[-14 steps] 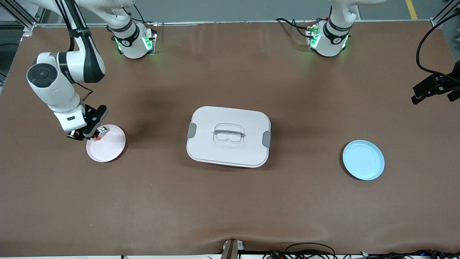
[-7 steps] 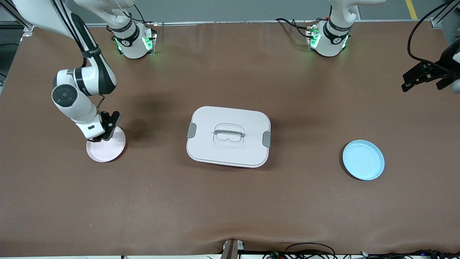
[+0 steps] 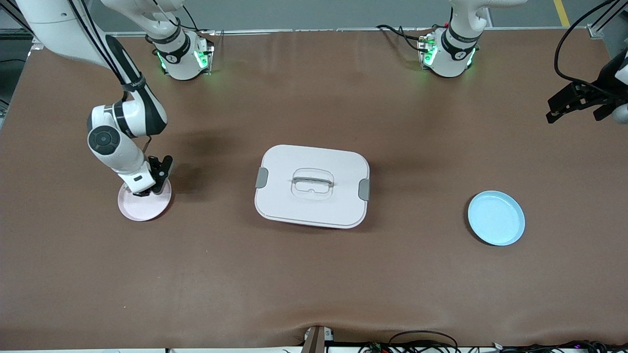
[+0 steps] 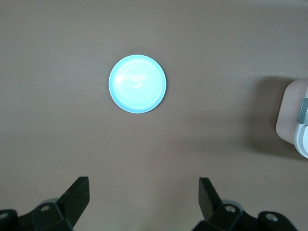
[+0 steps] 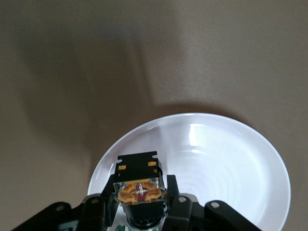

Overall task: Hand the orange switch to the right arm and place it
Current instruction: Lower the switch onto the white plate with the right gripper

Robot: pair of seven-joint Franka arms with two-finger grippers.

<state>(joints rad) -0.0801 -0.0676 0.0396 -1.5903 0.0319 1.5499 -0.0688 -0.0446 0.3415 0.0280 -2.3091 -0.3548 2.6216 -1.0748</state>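
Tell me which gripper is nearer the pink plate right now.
Right. The right gripper holds the orange switch just over the pink plate; the left gripper waits, open, at the table's left-arm end.

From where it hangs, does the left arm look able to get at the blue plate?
Probably yes. The left gripper hangs open over bare table at its own end, with the blue plate in plain view, empty and nothing around it. The right gripper is busy holding the orange switch over the pink plate.
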